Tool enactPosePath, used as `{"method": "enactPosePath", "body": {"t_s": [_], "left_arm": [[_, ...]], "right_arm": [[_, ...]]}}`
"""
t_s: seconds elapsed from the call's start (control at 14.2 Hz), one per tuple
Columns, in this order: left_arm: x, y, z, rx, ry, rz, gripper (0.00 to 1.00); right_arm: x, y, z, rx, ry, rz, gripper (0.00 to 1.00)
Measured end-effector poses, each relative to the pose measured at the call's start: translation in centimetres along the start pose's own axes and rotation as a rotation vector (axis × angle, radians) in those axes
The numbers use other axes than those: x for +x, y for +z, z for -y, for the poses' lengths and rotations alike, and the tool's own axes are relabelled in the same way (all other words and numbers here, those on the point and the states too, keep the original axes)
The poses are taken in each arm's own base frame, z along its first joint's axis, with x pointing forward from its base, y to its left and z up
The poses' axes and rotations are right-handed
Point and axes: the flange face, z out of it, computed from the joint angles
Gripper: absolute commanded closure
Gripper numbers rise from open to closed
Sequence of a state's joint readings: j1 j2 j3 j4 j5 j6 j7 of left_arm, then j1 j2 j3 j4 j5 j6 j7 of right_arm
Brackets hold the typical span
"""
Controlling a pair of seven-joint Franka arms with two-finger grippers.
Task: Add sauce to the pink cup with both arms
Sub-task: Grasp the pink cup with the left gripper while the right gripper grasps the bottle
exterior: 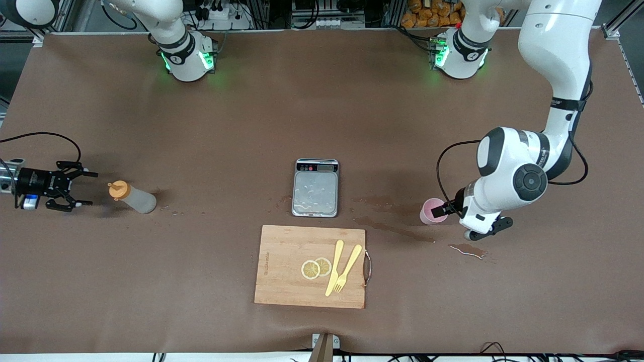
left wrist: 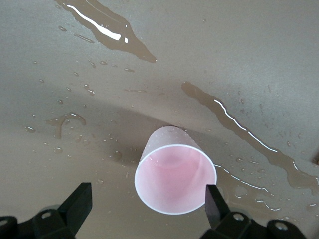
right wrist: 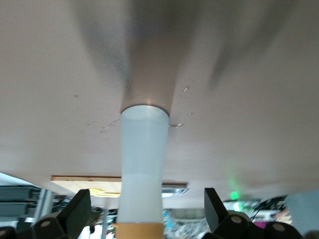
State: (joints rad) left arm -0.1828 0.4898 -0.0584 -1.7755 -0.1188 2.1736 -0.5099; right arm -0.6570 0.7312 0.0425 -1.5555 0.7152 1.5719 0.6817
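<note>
Front view tells me both arms are at the reach-in stage: neither has taken hold yet. My right pincer (exterior: 75, 188) sits low at the right arm's end of the table (exterior: 201, 125), fingers spread wide and aimed at the sauce (exterior: 133, 197), which stands upright just beside it, orange nozzle cap on top. In the right wrist view the sauce (right wrist: 143, 169) runs straight up the gap between the fingers (right wrist: 79, 209), not yet touched. My left pincer (exterior: 455, 211) is down at the pink cup (exterior: 432, 211) toward the left arm's end; the left wrist view shows the pink cup (left wrist: 174, 174) upright, empty, with one finger (left wrist: 214, 201) close to its rim and the other (left wrist: 79, 201) well clear, so the pincer is wide.

Next I judge: ease each pincer forward until its thing sits squarely between the fingers, then close. The bottle looks soft and translucent greyish-white, so a gentle squeeze. The cup is light, on a wet, puddled patch; it may slide or tip
</note>
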Motion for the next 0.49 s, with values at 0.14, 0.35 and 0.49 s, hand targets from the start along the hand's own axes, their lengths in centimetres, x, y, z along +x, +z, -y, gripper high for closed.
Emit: {"method": "enactPosePath", "body": {"t_s": [0.14,0.35,0.49], "left_arm": [[0.0,0.8,-0.2,0.006,0.002,0.009,0.0],[0.0,2.4,-0.6,0.016,0.008,0.025,0.0],[0.2,3.2,-0.6,0.02,0.007,0.029,0.0]], "right_arm": [[1.0,1.2,0.1,0.021,0.055,0.046,0.0],[3.3,3.8,0.0,0.045,0.108,0.138,0.0],[4.8,5.6,-0.3,0.053,0.138,0.189,0.0]]}}
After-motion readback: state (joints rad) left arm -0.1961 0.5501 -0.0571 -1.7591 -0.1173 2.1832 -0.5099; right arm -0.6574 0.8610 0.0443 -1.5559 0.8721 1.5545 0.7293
